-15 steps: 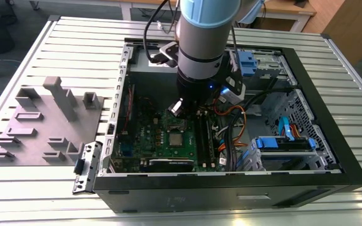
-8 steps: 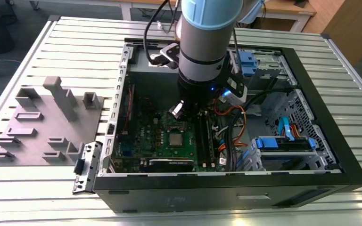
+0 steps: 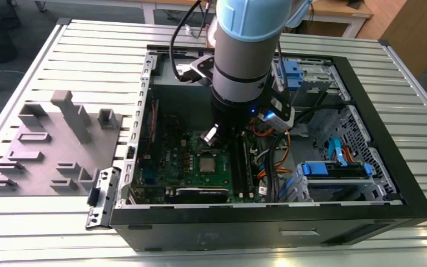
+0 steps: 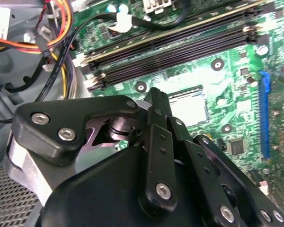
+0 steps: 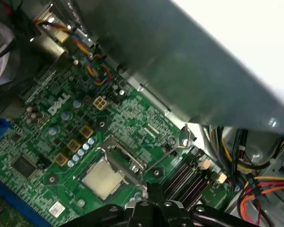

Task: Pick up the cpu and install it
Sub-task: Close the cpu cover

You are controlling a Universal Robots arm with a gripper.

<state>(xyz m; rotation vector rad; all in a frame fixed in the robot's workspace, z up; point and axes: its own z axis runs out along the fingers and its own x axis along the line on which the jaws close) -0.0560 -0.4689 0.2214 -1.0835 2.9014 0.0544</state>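
Right, the cpu (image 3: 208,163) already lies flat in its socket, low in the middle of the exterior view, on the green board (image 3: 165,161) inside the open case (image 3: 273,233). The first wrist view shows the frame (image 5: 125,153) tipped up along one edge of the socket and the wire lever (image 5: 173,145) unlatched beside it, so I judge the chip placed but not yet clamped. My tool (image 5: 153,189) hangs just over the socket corner nearest the memory slots (image 5: 180,182). It looks drawn narrow and carries nothing.

To do this step well, I would check that the chip sits level, with no corner riding up on the socket wall. Any touch should be light and straight down, because a sideways shove could drag the chip across the contacts beneath it. I would also keep the tool off the raised frame and the lever, both of which stand close to its tip.

The room is tight. The arm (image 3: 244,55) takes up much of the case opening. A bundle of orange and black cables (image 3: 267,167) hangs just to the exterior view's right of the board, near the wrist. The grey fixture (image 3: 50,156) sits on the surface (image 3: 87,44) at the exterior view's left, well apart from the work.
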